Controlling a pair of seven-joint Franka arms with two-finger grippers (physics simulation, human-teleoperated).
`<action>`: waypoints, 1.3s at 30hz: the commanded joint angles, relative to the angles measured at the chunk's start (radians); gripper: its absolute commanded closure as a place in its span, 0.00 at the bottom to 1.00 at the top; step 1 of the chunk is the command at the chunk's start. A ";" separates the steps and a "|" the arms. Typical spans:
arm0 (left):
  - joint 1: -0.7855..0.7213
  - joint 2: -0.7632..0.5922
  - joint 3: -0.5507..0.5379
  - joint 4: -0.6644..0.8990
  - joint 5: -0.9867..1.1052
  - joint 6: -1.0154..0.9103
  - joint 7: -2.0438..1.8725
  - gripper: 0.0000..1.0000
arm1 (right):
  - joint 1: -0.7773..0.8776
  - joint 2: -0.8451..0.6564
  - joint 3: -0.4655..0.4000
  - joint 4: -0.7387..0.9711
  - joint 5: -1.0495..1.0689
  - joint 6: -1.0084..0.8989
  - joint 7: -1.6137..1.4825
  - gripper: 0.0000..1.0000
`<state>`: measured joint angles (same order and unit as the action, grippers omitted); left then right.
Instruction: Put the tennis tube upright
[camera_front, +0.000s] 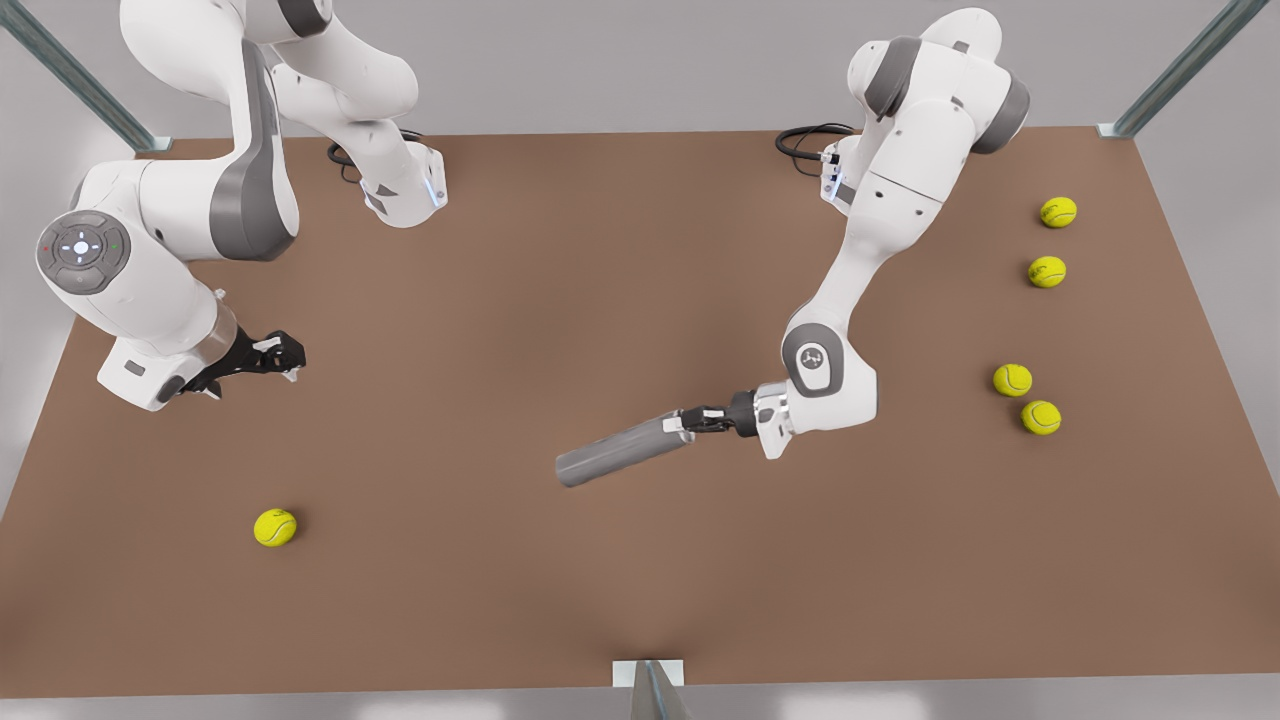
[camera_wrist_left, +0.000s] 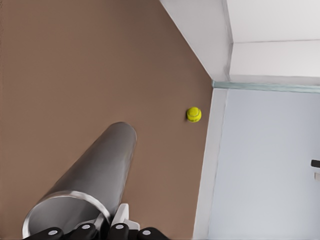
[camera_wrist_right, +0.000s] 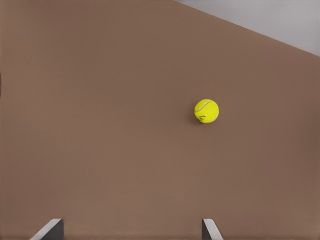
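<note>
Slippage looks likeliest: left pincer (camera_front: 690, 421) pinches only the tennis tube's (camera_front: 612, 455) rim, while right pincer (camera_front: 285, 356) waits spread wide.

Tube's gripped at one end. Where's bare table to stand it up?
Bare: the brown table between the arm bases, and the front strip from the lone ball to the tennis tube. Crowded: the four balls along the front view's right edge.

Tennis tube (camera_front: 622, 452): slim grey metallic cylinder, lighter silvery rim (camera_wrist_left: 62, 202) around its open end. That rim end sits clamped in my left gripper (camera_front: 690, 422); the body runs straight out from my jaws, lying nearly flat, not upright.
</note>
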<state>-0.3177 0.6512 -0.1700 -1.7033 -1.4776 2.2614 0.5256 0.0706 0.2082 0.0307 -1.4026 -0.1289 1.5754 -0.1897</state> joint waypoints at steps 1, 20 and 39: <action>0.000 -0.001 0.001 0.002 0.016 0.006 -0.098 0.77 | 0.000 -0.001 0.000 0.001 0.000 0.000 -0.005 0.00; 0.008 -0.202 0.030 -0.029 0.211 -0.005 -0.417 0.79 | -0.003 0.007 0.000 0.002 0.002 0.000 -0.008 0.00; -0.017 -0.381 0.104 -0.053 0.865 -0.112 -0.570 0.79 | -0.005 0.007 -0.002 0.002 0.002 -0.003 -0.010 0.00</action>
<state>-0.3336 0.2749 -0.0661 -1.7568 -0.6699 2.1836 -0.0235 0.0659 0.2159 0.0291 -1.4010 -0.1275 1.5732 -0.1968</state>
